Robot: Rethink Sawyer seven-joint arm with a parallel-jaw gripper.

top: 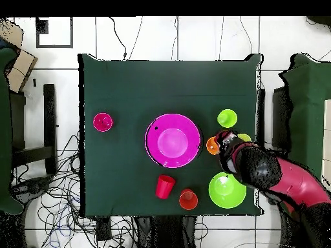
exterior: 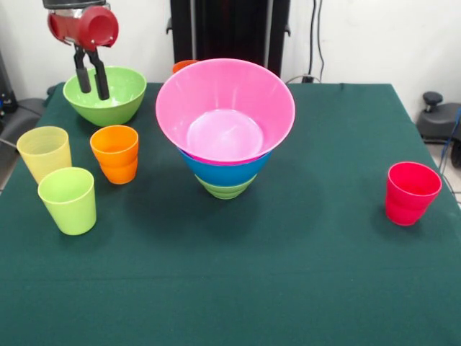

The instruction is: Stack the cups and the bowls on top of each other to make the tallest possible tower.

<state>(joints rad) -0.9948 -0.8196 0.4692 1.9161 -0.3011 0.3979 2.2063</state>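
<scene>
The gripper (exterior: pixel 93 81) hangs at the front view's upper left, its two dark fingers (exterior: pixel 101 79) parted and holding nothing. Directly below and slightly right stands an orange cup (exterior: pixel 115 153) — upright, mouth up, probably the next pick. Behind the fingers sits the large green bowl (exterior: pixel 119 97); the tower (exterior: pixel 225 126) stands at centre — pink over blue over green.

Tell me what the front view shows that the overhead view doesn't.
Only the front view shows the blue bowl and small green bowl under the pink bowl, plus the open gripper by the large green bowl. Only the overhead view shows a fallen red cup lying on its side. Both show the pink bowl, the large green bowl and the upright red cup.
</scene>
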